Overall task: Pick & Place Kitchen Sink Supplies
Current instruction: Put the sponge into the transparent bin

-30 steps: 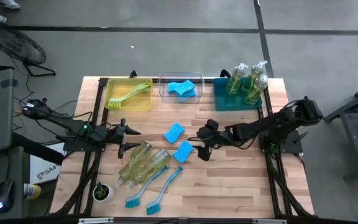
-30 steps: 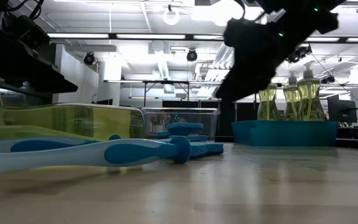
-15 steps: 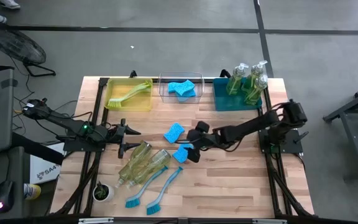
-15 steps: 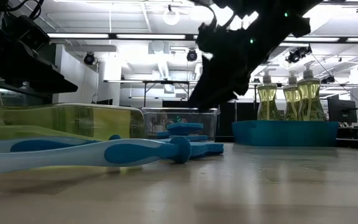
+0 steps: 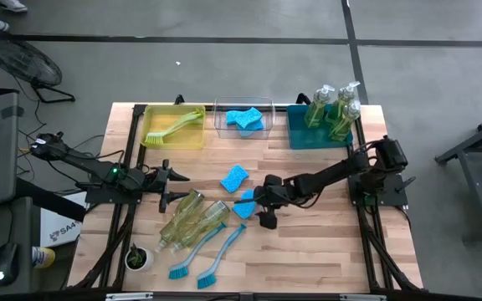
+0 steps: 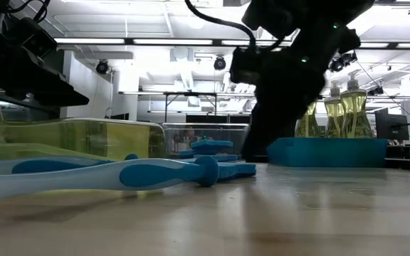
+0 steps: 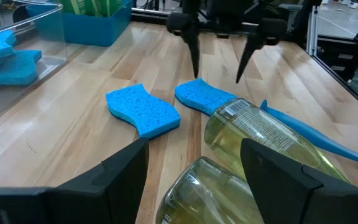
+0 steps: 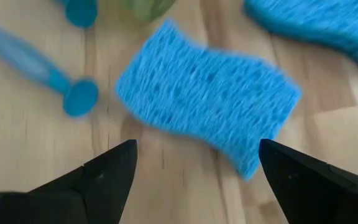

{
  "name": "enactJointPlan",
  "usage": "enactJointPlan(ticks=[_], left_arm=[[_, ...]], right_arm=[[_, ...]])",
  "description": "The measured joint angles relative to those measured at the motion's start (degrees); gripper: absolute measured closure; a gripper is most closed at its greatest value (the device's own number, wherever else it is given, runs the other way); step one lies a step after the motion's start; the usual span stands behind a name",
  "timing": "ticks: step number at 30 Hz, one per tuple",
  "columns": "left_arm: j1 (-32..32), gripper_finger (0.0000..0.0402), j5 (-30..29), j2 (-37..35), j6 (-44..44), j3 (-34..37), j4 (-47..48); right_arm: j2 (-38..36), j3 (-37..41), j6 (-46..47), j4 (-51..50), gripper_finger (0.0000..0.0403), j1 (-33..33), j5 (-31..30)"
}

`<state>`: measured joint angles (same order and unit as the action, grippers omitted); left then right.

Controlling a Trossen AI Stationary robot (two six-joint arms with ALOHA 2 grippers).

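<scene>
A wooden table (image 5: pixel 308 242) stands on a grey floor, with three bins along its far edge: a yellow bin (image 5: pixel 174 128) with a green brush, a clear bin (image 5: pixel 244 119) with sponges, and a teal bin (image 5: pixel 320 127) with soap bottles (image 5: pixel 335 109). My right arm reaches low across the middle of the table, and my right gripper (image 5: pixel 256 206) hangs just over a blue sponge (image 5: pixel 245 205), fingers spread wide on either side and holding nothing (the sponge lies flat between them in my wrist view). A second sponge (image 5: pixel 234 176) lies just beyond it. My left gripper (image 5: pixel 167 186) waits open and empty by the table's left edge, next to two bottles lying on their sides (image 5: pixel 192 219) and two blue brushes (image 5: pixel 210 255). A second ago my right gripper was farther right, clear of the sponge; it has slid left and down over it.
</scene>
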<state>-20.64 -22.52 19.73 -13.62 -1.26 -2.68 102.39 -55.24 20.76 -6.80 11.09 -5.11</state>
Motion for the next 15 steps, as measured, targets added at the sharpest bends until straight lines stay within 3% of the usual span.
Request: enactJointPlan(ticks=[6,15], left_arm=[[0.0,0.0151,0.0,0.0,0.01,0.0,0.0],[0.0,0.0151,0.0,0.0,0.01,0.0,0.0]], right_arm=[[0.0,0.0,-5.61,-2.77,0.0073,1.31,-0.74],[0.0,0.0,-16.69,-5.48,0.0073,2.54,-8.33]])
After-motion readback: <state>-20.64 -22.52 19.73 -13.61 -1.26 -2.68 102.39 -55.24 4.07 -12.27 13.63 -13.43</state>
